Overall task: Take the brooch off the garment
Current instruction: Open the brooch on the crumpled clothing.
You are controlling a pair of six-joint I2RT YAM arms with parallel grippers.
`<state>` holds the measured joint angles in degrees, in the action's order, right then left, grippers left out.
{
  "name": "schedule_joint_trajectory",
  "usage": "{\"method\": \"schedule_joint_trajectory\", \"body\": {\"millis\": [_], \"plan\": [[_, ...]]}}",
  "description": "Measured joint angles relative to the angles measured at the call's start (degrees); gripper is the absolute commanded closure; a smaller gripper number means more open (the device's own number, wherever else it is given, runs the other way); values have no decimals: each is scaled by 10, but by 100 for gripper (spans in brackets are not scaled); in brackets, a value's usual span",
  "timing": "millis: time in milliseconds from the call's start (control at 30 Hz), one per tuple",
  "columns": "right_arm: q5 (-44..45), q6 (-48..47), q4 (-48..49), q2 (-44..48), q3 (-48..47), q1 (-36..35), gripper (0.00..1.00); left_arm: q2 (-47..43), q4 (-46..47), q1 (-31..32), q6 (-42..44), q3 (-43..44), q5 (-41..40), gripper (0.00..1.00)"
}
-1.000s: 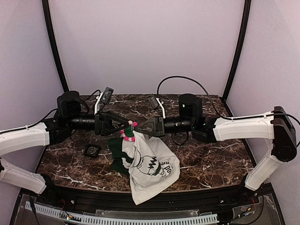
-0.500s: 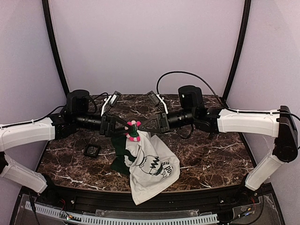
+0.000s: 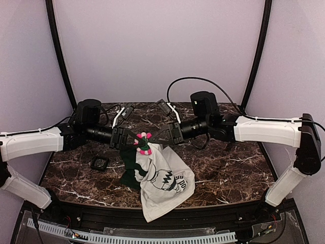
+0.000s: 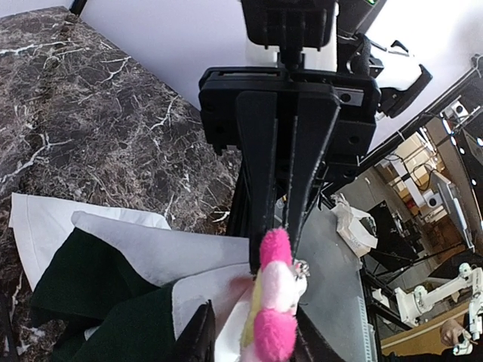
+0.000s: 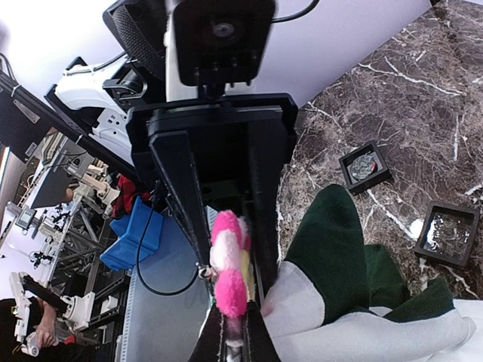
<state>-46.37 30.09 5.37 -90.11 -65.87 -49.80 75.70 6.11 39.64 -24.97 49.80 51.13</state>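
the garment is held up by a bunch of cloth near its top, so most of the white shirt hangs and drapes onto the marble table, and the brooch sits at the lifted peak, in the air between the two arms. the right gripper is pinched fully closed on the fabric just behind the pin, probably to anchor the shirt so a pull on the flower works against something fixed. the left gripper faces it from the opposite side, its fingers partly closed with one on each side of the pink petals (the right wrist view shows the flower framed between them). whether the pads actually press on the brooch is hard to say, since the left wrist view shows a sliver of space on one side. the pin looks attached to the cloth, so the removal is not yet done. two small black frames lie on the table, well apart from all this.
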Motion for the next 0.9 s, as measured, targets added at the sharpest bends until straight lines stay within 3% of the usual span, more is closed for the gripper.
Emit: {"method": "schedule_joint_trajectory", "body": {"millis": [33,100,333,400,633,900], "plan": [[1,-1,-2,-1,0,0,100,1,1,0,2,0,3,91],[1,-3,-7,-2,0,0,97,2,3,2,1,0,11,98],[-8,15,33,-1,11,2,57,2,14,4,-5,1,16,99],[-14,29,64,3,30,2,52,2,16,4,-5,1,16,99],[-24,77,153,7,77,-2,54,1,35,4,-10,-3,18,99],[-32,123,225,1,88,-10,68,-8,54,4,-14,-10,29,99]]}}
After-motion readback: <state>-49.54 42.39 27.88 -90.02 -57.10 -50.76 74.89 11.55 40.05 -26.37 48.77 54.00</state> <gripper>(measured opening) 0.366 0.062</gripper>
